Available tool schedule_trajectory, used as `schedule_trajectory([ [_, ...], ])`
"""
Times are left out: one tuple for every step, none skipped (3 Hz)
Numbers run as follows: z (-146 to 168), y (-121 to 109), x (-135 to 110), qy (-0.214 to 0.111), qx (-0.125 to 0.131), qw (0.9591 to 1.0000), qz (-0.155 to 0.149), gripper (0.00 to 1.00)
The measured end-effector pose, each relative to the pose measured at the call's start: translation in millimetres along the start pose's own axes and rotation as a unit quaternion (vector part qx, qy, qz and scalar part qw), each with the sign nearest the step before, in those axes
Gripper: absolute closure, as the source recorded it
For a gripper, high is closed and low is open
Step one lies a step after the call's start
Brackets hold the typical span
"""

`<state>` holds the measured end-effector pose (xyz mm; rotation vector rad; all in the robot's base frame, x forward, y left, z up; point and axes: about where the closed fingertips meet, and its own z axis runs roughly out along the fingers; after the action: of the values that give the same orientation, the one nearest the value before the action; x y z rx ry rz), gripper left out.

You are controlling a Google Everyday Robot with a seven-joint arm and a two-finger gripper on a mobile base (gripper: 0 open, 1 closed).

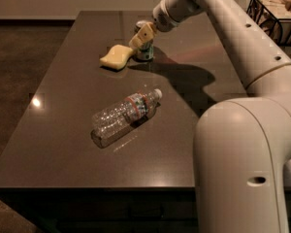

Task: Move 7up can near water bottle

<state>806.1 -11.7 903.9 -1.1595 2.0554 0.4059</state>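
Observation:
The 7up can (pixel 146 52) stands upright at the far middle of the dark table (pixel 58 110), its green and white lower part showing. My gripper (pixel 142 36) is right at the can's top and hides its upper half; I cannot tell whether it touches the can. The water bottle (pixel 126 115) lies on its side near the table's middle, white cap pointing to the far right, well in front of the can.
A yellow sponge (pixel 116 57) lies just left of the can, close to it. A wire basket (pixel 276 13) stands at the far right. My white arm and base (pixel 242 154) fill the right foreground. The table's left edge borders a dark floor.

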Motion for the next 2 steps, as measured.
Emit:
schedule_trajectory([
  [0, 6, -8, -0.009, -0.010, 0.9999, -0.007, 0.41],
  [-18, 15, -12, -0.028, -0.021, 0.9992, -0.019, 0.72],
])
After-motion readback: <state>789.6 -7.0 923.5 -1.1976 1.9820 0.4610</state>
